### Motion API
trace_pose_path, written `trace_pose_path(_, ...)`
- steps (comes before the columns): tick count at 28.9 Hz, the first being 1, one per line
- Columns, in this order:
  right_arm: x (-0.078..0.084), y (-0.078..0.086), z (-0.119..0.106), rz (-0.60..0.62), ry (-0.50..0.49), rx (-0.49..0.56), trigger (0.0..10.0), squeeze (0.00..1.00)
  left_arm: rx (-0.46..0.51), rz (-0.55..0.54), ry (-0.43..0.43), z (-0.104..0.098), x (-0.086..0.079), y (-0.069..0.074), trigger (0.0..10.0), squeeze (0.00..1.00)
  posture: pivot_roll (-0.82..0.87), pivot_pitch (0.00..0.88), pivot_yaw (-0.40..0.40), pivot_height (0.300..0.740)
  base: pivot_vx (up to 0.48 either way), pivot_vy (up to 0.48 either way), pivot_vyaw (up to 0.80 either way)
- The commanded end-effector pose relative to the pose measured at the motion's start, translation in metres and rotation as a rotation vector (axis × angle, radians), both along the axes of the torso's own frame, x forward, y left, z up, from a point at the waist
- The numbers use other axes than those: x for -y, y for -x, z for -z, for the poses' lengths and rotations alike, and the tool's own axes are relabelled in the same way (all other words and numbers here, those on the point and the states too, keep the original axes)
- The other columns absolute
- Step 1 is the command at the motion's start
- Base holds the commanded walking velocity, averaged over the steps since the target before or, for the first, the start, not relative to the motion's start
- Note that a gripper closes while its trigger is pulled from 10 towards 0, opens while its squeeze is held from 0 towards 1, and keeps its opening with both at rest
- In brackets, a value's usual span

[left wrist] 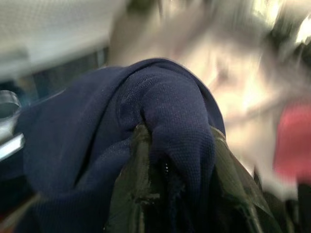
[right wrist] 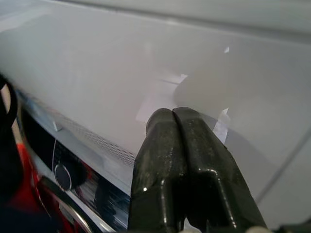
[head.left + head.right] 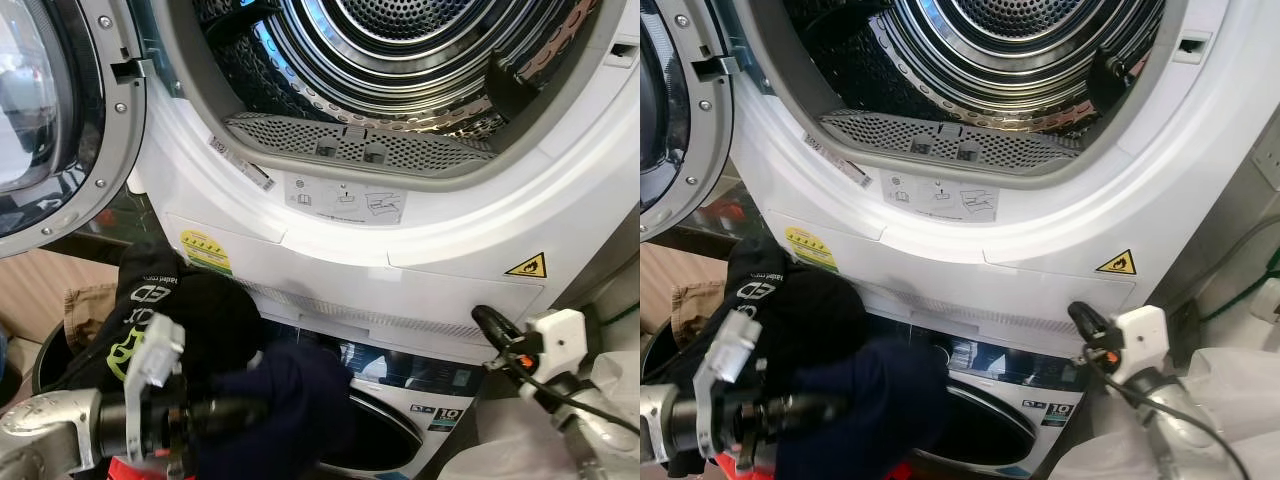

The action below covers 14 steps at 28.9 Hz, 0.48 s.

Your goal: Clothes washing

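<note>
Left gripper [image 3: 262, 408], low at the robot's left, clenched on a navy knit garment [image 3: 285, 405]; the cloth is draped over and wraps the fingers, as the left wrist view shows [image 1: 160, 145]. A black garment with pale lettering [image 3: 170, 320] bunches just above and behind the navy one, over a dark laundry basket [image 3: 45, 360].

Right gripper [image 3: 1080, 318], low at the robot's right, fingers [image 2: 187, 165] pressed together and holding nothing; its tip lies near the white front panel of the dryer [image 3: 420, 270], beneath the flame warning sticker [image 3: 526, 266].

Dryer drum [image 3: 400, 60] stands open above, its door [image 3: 60, 110] swung out to the robot's left, with the perforated lint filter [image 3: 350, 145] along the lower lip of the opening. Below the dryer sits a washing machine [image 3: 400, 400], its control strip and round porthole partly covered by the navy garment.
</note>
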State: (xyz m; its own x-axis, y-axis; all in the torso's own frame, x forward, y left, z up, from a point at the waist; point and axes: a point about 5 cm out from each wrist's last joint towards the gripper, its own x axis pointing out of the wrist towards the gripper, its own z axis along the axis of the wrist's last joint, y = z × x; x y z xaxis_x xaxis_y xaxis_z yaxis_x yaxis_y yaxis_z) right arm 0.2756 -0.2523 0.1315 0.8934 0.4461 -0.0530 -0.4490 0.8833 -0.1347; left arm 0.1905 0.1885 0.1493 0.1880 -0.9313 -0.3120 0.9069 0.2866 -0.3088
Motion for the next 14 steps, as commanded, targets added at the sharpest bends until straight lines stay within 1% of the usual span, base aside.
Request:
trace_pose_path(1,-0.002,0.001,-0.004,-0.062,0.006,-0.009,10.0,0.00,0.038,0.037,-0.029,0.000,0.000,-0.001,0.0,0.00,-0.01,0.033,0.032,0.740,0.000,0.000,0.00)
trace_pose_path(4,-0.003,0.002,-0.004,-0.151,0.059,-0.044,10.0,0.00,0.067,0.039,-0.080,0.003,-0.002,-0.005,0.0,0.00,-0.01,0.039,0.039,0.740,0.000,0.000,0.00)
trace_pose_path(5,-0.004,0.003,-0.005,-0.243,0.085,-0.090,10.0,0.00,0.067,0.060,-0.083,0.004,-0.002,-0.005,0.0,0.00,-0.02,0.039,0.042,0.740,0.000,0.000,0.00)
trace_pose_path(6,-0.005,0.004,-0.005,-0.274,0.099,-0.102,10.0,0.00,0.067,0.066,-0.083,0.004,-0.002,-0.005,0.0,0.00,-0.02,0.039,0.043,0.740,0.000,0.000,0.00)
trace_pose_path(7,-0.008,0.004,-0.006,-0.323,0.129,-0.113,10.0,0.48,0.071,0.060,-0.087,0.005,-0.002,-0.008,0.0,0.00,-0.02,0.039,0.044,0.740,0.000,0.000,0.00)
trace_pose_path(8,-0.010,0.004,-0.006,-0.347,0.130,-0.130,10.0,1.00,0.073,0.059,-0.090,0.005,-0.003,-0.009,0.0,0.00,-0.03,0.038,0.041,0.740,0.000,0.000,0.00)
trace_pose_path(10,-0.019,0.007,-0.003,-0.428,0.160,-0.174,10.0,1.00,0.089,0.062,-0.108,0.006,-0.004,-0.011,0.0,0.00,-0.02,0.039,0.039,0.740,0.000,0.000,0.00)
trace_pose_path(11,-0.028,0.012,0.003,-0.511,0.202,-0.219,10.0,1.00,0.108,0.061,-0.109,0.006,-0.003,-0.013,0.0,0.00,-0.02,0.039,0.037,0.740,0.000,0.000,0.00)
trace_pose_path(12,-0.033,0.014,0.006,-0.550,0.222,-0.232,10.0,1.00,0.115,0.064,-0.105,0.005,-0.003,-0.014,0.0,0.00,-0.02,0.041,0.035,0.740,0.000,0.000,0.00)
trace_pose_path(14,-0.041,0.014,0.011,-0.577,0.230,-0.238,10.0,1.00,0.126,0.064,-0.099,0.003,-0.002,-0.016,0.0,0.00,-0.02,0.043,0.034,0.740,0.000,0.000,0.00)
